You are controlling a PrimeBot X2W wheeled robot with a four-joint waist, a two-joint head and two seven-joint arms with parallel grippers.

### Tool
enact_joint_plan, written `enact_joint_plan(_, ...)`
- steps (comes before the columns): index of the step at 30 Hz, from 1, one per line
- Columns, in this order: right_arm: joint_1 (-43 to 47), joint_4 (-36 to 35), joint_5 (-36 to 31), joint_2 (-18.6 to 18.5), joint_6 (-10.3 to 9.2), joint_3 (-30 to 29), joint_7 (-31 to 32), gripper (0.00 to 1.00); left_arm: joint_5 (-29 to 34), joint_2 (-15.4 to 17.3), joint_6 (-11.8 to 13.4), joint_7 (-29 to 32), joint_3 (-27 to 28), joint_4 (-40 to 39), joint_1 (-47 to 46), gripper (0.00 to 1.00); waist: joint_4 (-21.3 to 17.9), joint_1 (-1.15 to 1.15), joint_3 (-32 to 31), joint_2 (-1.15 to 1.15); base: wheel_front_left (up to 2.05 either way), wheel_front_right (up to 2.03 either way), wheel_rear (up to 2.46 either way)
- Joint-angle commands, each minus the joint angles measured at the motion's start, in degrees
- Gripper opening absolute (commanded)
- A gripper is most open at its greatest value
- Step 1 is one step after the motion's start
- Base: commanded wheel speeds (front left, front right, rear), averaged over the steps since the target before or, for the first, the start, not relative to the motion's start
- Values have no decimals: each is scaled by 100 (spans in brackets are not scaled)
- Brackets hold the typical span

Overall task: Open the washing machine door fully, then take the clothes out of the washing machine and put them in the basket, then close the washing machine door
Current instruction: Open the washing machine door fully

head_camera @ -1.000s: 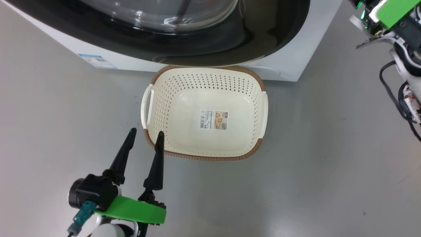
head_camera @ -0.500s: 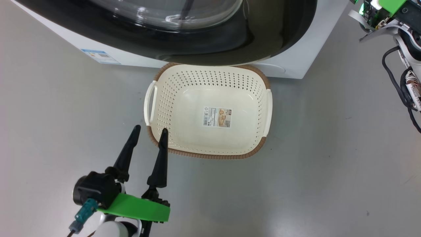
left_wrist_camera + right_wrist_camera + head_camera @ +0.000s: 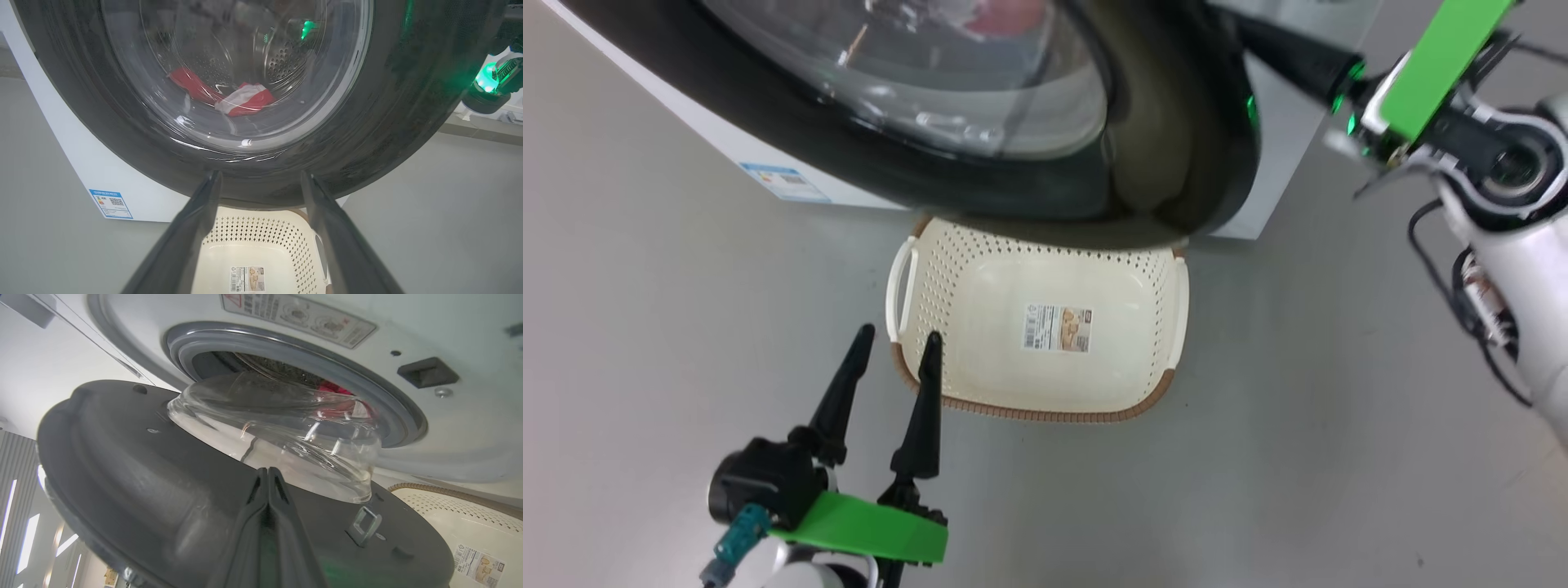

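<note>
Beside the basket (image 3: 1029, 413), the left pincer (image 3: 899, 332) is hovering released; the clenched right pincer (image 3: 267, 473) is reaching behind the door (image 3: 1176, 122).

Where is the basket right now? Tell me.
Head view, centre: the basket sits on the floor before the washing machine, its far rim under the ajar washing machine door, the left gripper at its near-left corner.

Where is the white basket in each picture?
Head view: the basket sits in the middle, partly under the washing machine door.
Left wrist view: basket at bottom middle, between the fingers, below the door.
Right wrist view: basket in bottom right corner, past the door.
Shared landmark: the door's black rim.
</note>
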Motion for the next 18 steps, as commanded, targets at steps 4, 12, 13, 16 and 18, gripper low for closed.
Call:
enact_joint_plan(4, 362, -320, -29, 254, 46, 66, 113, 0, 33, 88, 49, -45, 173, -124, 190, 100, -36, 0, -232, 0, 0, 0, 0)
enact_joint_plan(12, 803, -618, -101, 406, 46, 105, 319, 0, 66, 88, 51, -45, 189, -147, 292, 100, -40, 0, -388, 0, 0, 0, 0)
enact_joint_plan(13, 854, -644, -104, 425, 46, 105, 341, 0, 63, 88, 55, -45, 188, -150, 300, 100, -39, 0, -404, 0, 0, 0, 0)
enact_joint_plan(16, 995, -741, -105, 481, 46, 119, 453, 0, 58, 88, 64, -45, 176, -158, 329, 100, -32, 0, -457, 0, 0, 0, 0)
enact_joint_plan(18, 1082, -787, -129, 515, 46, 119, 488, 0, 58, 88, 71, -45, 182, -168, 350, 100, -33, 0, -489, 0, 0, 0, 0)
